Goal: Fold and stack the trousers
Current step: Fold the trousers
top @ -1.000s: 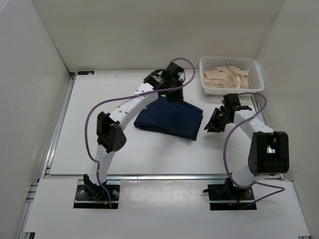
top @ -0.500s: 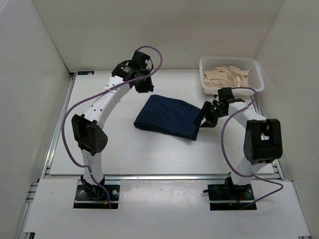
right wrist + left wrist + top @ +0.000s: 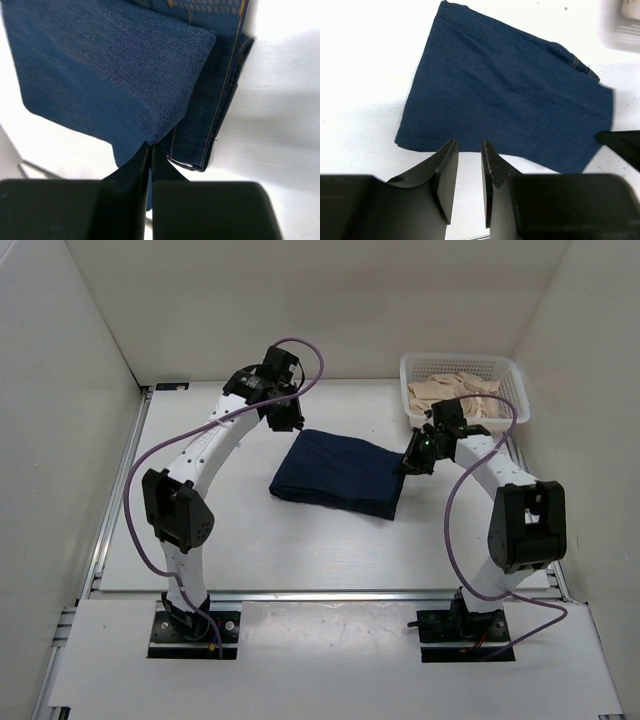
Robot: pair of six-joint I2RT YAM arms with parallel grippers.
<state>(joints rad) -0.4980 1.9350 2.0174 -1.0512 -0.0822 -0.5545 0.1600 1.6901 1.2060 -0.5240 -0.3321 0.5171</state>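
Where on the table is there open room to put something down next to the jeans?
The widest bare table is the near strip between the jeans and the table's front edge. Another patch lies left of the jeans, beside the left arm. The right is crowded: the right gripper pinches the jeans' corner close to the basket.

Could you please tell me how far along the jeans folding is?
Done: the jeans lie folded into a compact rectangle. In hand: the right gripper is pinched on a corner of the top layer; the left gripper hovers empty, slightly open. Left, probably: release the corner and stack.
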